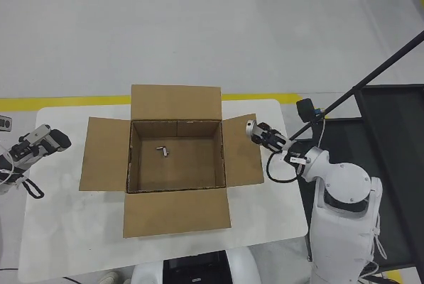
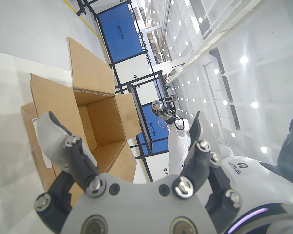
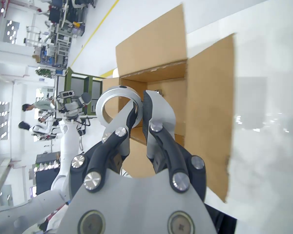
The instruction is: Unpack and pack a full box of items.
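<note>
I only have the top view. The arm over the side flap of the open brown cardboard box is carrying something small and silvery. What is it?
Observer: The right gripper is shut on a silver metal ring, pinching its wall.
Operator: And the arm on the far side of the box, is it carrying anything?
Observer: No. The left gripper is open and empty.
</note>
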`<action>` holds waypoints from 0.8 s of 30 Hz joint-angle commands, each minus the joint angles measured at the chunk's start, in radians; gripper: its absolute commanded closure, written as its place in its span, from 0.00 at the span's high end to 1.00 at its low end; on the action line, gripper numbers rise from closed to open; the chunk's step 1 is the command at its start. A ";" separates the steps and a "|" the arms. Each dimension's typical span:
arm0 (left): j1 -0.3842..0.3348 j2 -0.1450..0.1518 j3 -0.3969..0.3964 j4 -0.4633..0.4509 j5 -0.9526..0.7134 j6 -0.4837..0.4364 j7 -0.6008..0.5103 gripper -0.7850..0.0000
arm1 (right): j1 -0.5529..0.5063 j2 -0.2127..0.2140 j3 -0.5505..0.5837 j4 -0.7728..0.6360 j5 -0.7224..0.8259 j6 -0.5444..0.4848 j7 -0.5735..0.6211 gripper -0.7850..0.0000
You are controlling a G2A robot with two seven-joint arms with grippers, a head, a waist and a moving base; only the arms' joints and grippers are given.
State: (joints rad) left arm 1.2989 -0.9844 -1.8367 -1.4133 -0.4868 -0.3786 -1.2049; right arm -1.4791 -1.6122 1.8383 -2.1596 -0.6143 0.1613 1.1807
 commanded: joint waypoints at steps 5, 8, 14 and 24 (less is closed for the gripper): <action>0.000 0.000 0.000 0.000 0.000 0.000 0.000 1.00 | -0.066 0.028 0.139 -0.016 -0.011 -0.013 0.055 0.00; 0.000 0.000 0.000 0.000 0.000 0.000 0.000 1.00 | -0.109 0.039 0.183 -0.028 -0.008 -0.031 0.094 0.00; 0.000 0.000 0.000 0.000 0.000 0.000 0.000 1.00 | -0.190 0.057 0.244 -0.041 0.010 -0.058 0.111 0.00; 0.000 0.000 0.000 0.000 0.000 0.000 0.000 1.00 | -0.318 0.079 0.241 -0.005 -0.087 -0.122 0.059 0.00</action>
State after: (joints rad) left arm 1.2989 -0.9844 -1.8367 -1.4133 -0.4868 -0.3786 -1.2049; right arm -1.7868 -1.5357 2.0901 -2.1762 -0.6810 0.0492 1.2479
